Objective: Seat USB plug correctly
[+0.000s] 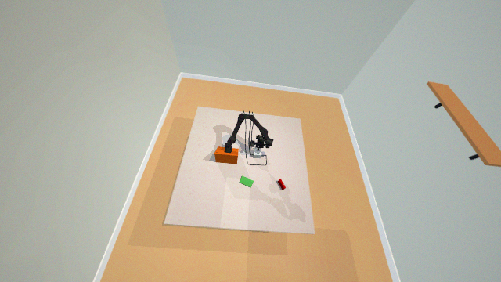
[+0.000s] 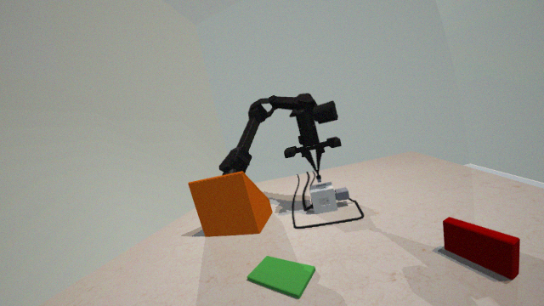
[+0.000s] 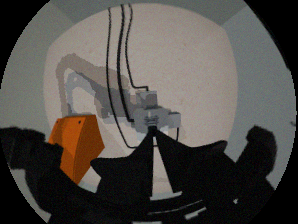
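One pale stone-look table top (image 2: 382, 263) carries one black six-joint arm (image 2: 251, 132) on one orange block base (image 2: 227, 204). Near the front lie one flat green pad (image 2: 281, 275) and, at the right, one red brick (image 2: 481, 247), both well apart from the arm and inside the table edges. One small white power cube (image 2: 324, 200) stands in a black cable loop (image 2: 327, 222). The black gripper (image 2: 318, 176) is almost closed on the small dark USB plug (image 2: 319, 178), held just above the cube's top.

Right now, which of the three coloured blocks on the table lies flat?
The green block. It lies flat as a thin slab, while the red block stands on its long edge and the orange block is a tall box holding the arm's base.
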Controlling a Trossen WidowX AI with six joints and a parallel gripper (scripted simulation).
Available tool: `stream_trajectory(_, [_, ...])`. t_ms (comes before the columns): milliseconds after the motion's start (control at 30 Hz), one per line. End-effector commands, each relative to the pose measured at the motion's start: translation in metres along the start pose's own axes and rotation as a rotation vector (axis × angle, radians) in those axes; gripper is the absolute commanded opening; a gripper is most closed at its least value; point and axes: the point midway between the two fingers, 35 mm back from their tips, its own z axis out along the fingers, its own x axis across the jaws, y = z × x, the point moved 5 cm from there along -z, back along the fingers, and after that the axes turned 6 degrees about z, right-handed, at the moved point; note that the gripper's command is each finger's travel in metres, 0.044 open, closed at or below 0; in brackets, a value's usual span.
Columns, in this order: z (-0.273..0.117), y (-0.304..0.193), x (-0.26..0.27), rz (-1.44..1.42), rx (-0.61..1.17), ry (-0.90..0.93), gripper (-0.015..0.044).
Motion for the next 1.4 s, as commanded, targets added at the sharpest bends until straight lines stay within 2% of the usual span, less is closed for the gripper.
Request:
stream_trajectory(0, [0.0004,0.0004,-0.0003,-0.007,-0.008,-0.002,0.0])
stream_trajectory(1367, [0.0054,0.0012,-0.0006,-0.01,-0.042,0.0,0.0])
